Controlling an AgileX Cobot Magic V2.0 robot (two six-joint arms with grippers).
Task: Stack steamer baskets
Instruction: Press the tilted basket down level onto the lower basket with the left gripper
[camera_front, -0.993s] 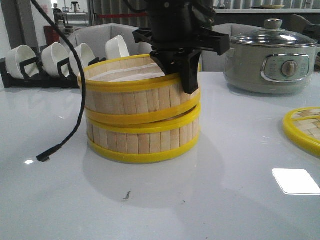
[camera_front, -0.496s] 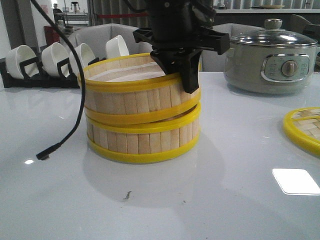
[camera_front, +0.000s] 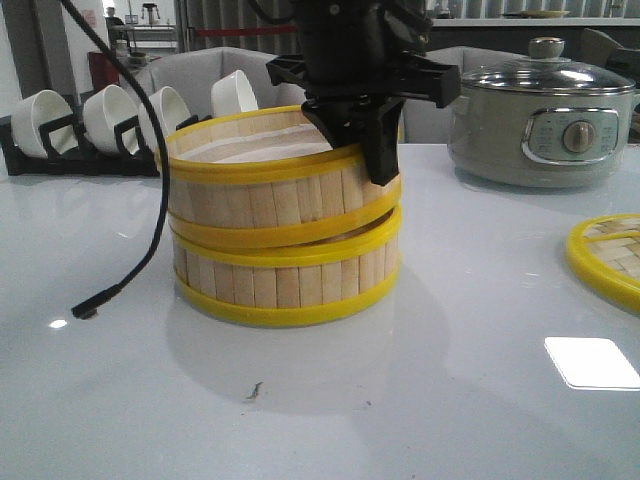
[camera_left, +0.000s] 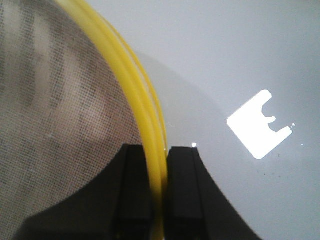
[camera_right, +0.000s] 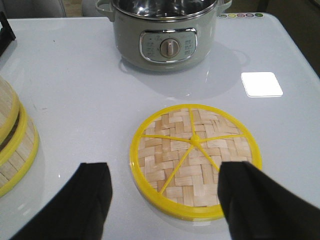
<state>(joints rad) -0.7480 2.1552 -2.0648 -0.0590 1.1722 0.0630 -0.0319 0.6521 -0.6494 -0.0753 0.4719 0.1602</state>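
the upper steamer basket (camera_front: 275, 185) sits tilted on the lower steamer basket (camera_front: 285, 280) near the middle of the white tabletop (camera_front: 420, 400). the left end effector (camera_left: 159, 187) pinches the upper basket's yellow rim at its 3 o'clock side, one finger inside and one outside. the right end effector (camera_right: 162, 202) is spread wide above the flat woven lid (camera_right: 195, 157), which lies at 3 o'clock from the stack, well apart. a grey-green pot (camera_front: 540, 120) stands behind at 1 o'clock, white bowls (camera_front: 100, 115) at 10 o'clock.
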